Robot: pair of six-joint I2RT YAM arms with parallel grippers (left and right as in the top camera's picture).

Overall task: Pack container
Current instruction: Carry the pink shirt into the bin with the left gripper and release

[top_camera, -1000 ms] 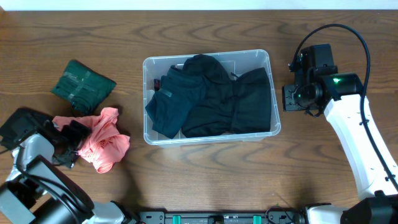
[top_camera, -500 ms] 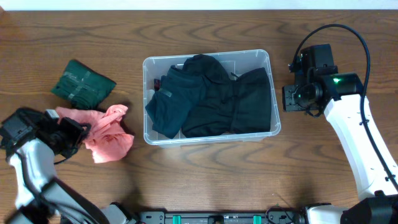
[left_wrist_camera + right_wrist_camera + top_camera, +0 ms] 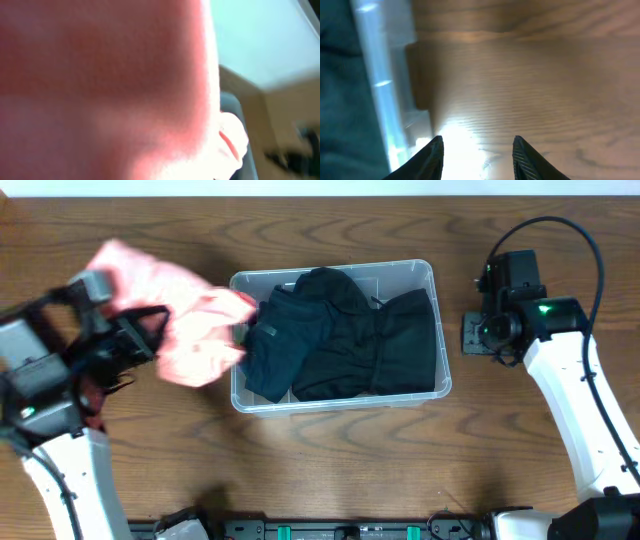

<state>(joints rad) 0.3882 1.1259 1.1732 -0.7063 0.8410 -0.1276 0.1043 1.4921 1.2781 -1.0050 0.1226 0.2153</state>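
While the left gripper [image 3: 143,338] holds the pink garment [image 3: 195,320] clenched and raised at the left wall of the clear container [image 3: 340,268], mid-table [image 3: 330,460], release is best saved until the cloth is past the rim, above the dark clothes [image 3: 345,340] filling it. The right gripper [image 3: 477,150], fingers spread and empty, hangs over bare wood just beside the right wall, out of the way.

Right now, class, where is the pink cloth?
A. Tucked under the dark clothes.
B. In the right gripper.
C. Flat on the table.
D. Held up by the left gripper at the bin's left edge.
D: the pink cloth hangs from the left gripper over the left rim of the bin; the right gripper is open, holding nothing.
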